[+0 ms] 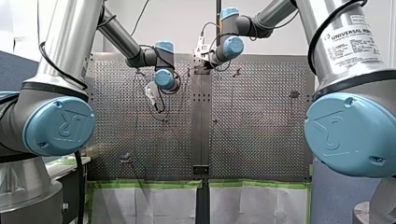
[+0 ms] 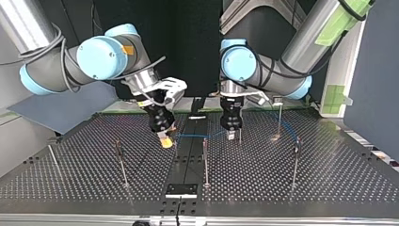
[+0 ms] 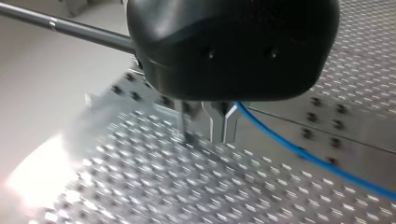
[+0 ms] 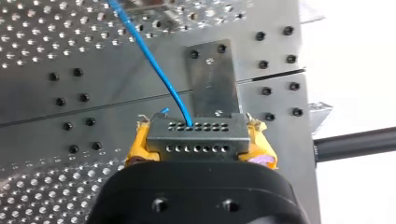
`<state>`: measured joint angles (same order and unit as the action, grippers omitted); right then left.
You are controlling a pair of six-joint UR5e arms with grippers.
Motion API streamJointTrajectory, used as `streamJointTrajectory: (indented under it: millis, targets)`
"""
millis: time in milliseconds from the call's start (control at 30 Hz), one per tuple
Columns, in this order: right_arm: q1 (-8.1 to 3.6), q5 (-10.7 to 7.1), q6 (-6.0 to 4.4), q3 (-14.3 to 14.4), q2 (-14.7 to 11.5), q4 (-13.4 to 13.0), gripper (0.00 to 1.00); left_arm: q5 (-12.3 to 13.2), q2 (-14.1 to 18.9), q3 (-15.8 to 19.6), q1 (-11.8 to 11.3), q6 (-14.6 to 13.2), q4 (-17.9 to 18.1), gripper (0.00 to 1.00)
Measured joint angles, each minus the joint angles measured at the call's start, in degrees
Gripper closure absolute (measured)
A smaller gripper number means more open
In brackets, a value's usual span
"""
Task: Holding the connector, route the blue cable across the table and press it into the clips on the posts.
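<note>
Connector (image 4: 196,137), one only: a flat grey metal block with two rows of small round holes, clamped between the two yellow pads (image 4: 136,148) of my right gripper (image 4: 198,145). One thin blue cable (image 4: 159,70) leaves the row farther from the gripper and runs low over the perforated metal table (image 2: 329,174) to my left gripper (image 3: 223,123), whose two narrow metal fingers are pressed together on it. At least five slim upright posts (image 2: 205,162) stand well apart on the table in the top view
</note>
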<state>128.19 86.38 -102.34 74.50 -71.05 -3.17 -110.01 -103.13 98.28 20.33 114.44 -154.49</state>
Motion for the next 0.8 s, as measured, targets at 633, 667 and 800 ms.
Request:
streamJointTrajectory:
  millis: [633, 667, 800]
  targets:
    - [-1.15, -1.10, -0.64, 0.00, 1.64, -0.10, 1.00, 7.14, 2.25, -2.86, -1.47, 0.07, -1.26, 1.00]
    - [-1.34, -1.37, -0.69, -0.03, 1.65, -0.13, 1.00, 7.28, 2.05, -2.90, -1.51, 0.05, -1.23, 1.00]
    - [-2.00, -2.59, -0.85, -0.31, 1.70, -0.23, 1.00, 7.95, 1.48, -3.03, -1.84, -0.08, -0.65, 1.00]
